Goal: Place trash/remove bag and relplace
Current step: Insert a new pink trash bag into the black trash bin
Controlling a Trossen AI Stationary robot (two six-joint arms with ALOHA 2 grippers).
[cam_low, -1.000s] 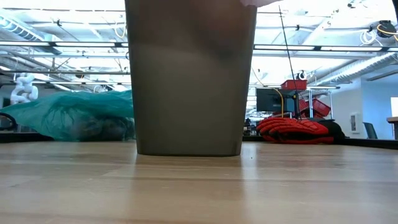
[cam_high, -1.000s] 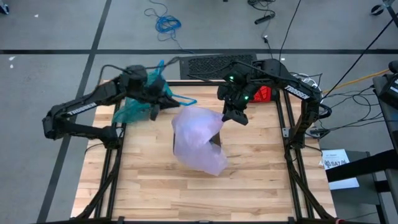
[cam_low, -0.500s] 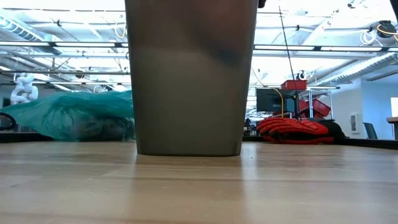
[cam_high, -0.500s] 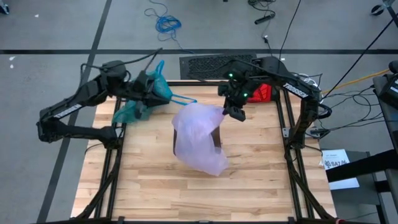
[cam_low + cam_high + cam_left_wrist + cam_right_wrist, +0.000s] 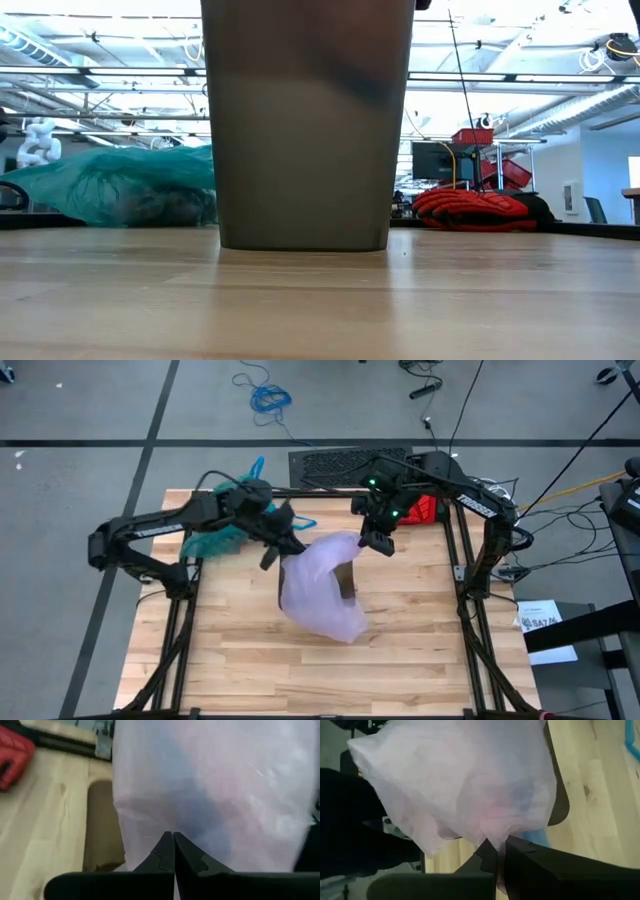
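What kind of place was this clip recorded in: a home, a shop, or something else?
Most likely a robotics lab or workshop. The low view shows exposed ceiling pipes and strip lights and a computer monitor behind the wooden butcher-block table; the high view shows loose cables across grey concrete floor.

2 bags [image 5: 318,585] [image 5: 215,538], 1 bin [image 5: 306,125]

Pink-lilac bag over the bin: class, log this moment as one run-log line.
stage: fitting new liner | right end effector: shut on pink-lilac bag | left end effector: shut, at bag | bin: upright | teal bag: on table, aside
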